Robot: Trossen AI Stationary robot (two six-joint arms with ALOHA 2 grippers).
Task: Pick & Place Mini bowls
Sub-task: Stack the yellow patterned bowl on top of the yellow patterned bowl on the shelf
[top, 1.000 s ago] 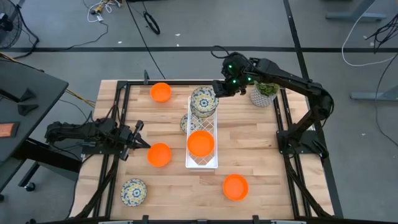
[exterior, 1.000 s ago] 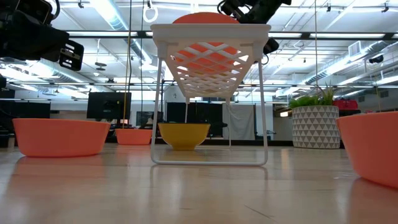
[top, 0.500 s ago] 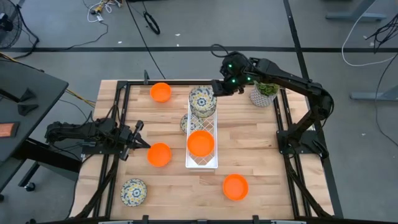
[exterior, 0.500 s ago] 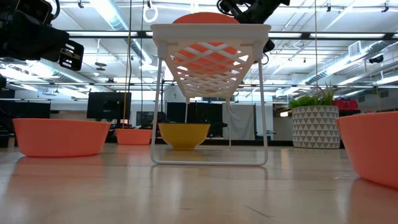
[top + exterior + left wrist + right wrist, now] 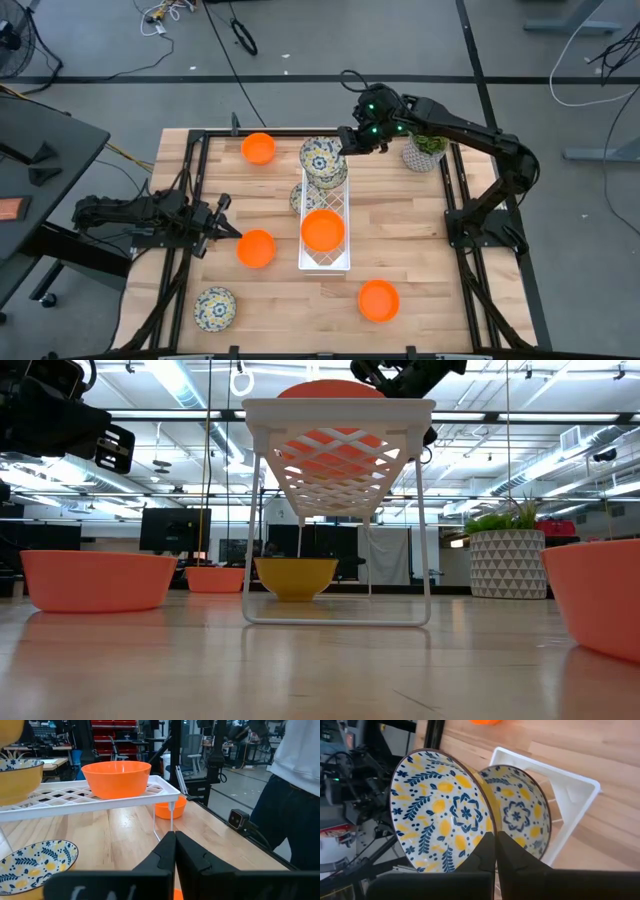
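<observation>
The right gripper [image 5: 345, 140] is at the far end of the white rack [image 5: 326, 256], which runs down the middle of the table, and its fingers are pinched tight on the rim of a patterned bowl [image 5: 440, 810]; holding it by the edge leaves the bowl hanging free over the second patterned bowl [image 5: 520, 815] already resting in the rack's far end. The held bowl sits tilted, overlapping its neighbour, probably so it can nest or lean against it. An orange bowl [image 5: 323, 230] lies in the middle of the rack. Loose on the table are another patterned bowl [image 5: 297, 197] tucked against the rack's left side, an orange bowl [image 5: 258, 148] near the far left corner, an orange bowl [image 5: 256, 248] left of the rack, a patterned bowl [image 5: 214, 308] near the near left corner, and an orange bowl [image 5: 378, 300] toward the near right. The left gripper [image 5: 230, 232] waits at the left edge, fingers closed on nothing. A potted plant [image 5: 425, 150] stands at the far right corner, clear of the work
</observation>
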